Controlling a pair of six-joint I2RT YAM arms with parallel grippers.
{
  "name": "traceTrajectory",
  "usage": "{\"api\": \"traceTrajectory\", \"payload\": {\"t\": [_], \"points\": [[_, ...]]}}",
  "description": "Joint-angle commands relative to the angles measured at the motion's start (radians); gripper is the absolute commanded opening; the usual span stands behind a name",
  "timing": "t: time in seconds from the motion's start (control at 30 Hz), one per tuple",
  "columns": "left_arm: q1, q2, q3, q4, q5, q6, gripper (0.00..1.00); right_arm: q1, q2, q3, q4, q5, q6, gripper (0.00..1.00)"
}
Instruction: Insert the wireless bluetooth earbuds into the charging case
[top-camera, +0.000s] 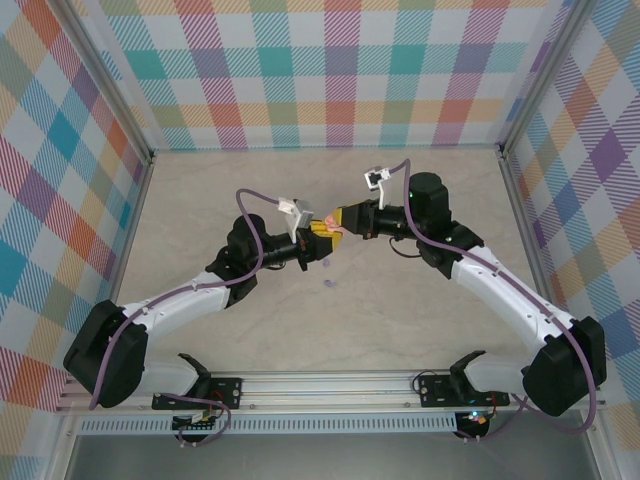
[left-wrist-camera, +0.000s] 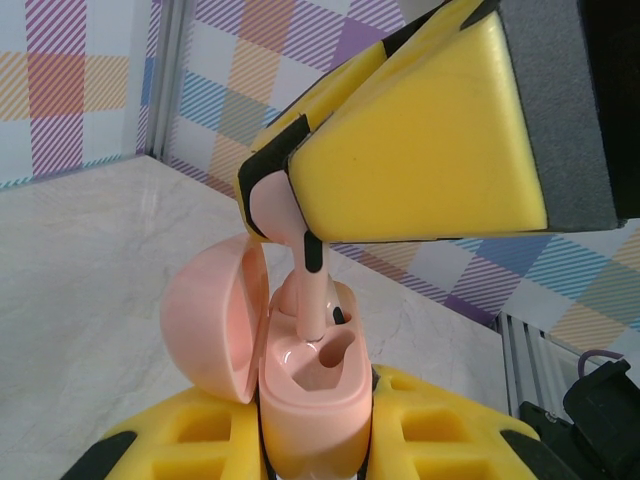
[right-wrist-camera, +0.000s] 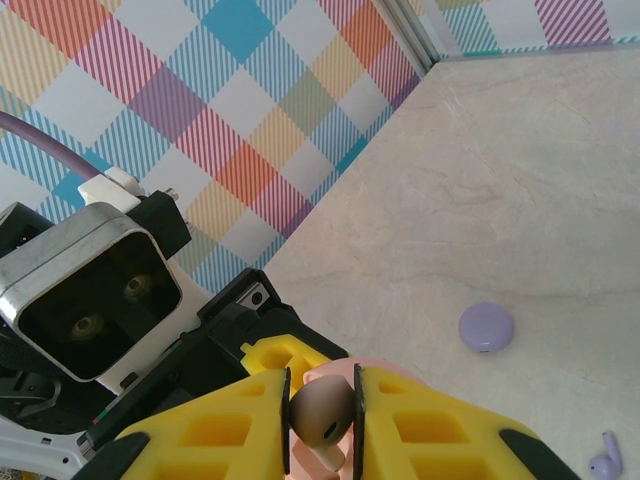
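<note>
Pink-beige set in hand; step: seating a bud in its case, held in the air between the two arms.

- Left jaws: pressed onto the lower body of the charging case (left-wrist-camera: 310, 400), which stands upright between the yellow pads. Lid (left-wrist-camera: 210, 320) is swung open to one side of the jaws.
- Right jaws: pinching the pink-beige earbud (left-wrist-camera: 270, 205) by its head. Its stem hangs down from the pads toward the case mouth. From the right wrist the same bud (right-wrist-camera: 322, 420) sits squarely between the two pads.
- Stem tip is at the rim of the near socket (left-wrist-camera: 335, 352), apparently just entering. Judgement: insertion begun, not finished.
- Case contents: near socket looks hollow and glossy. A pink shape with a dark mark lies behind the stem, and I cannot tell whether it is a second bud already seated.

Next move, as I judge it: a straight push down along the stem's line, with the left jaws holding the case steady, then release once the head drops in. Risk: a tilted stem catching the socket edge.

Elsewhere: a purple disc (right-wrist-camera: 487, 327) and a purple earbud (right-wrist-camera: 606, 462) lie on the tabletop (right-wrist-camera: 520, 180), below and well apart from the right jaws. Neither is touched.
</note>
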Motion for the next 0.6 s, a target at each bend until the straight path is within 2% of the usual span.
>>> {"api": "traceTrajectory", "payload": {"t": [0.0, 0.57], "points": [[-0.018, -0.036, 0.002, 0.05, 0.003, -0.007, 0.16, 0.008, -0.001, 0.026, -0.002, -0.008, -0.031, 0.24], [-0.018, -0.053, -0.012, 0.049, -0.017, 0.002, 0.16, 0.011, -0.004, 0.036, -0.057, -0.003, -0.057, 0.24]]}}
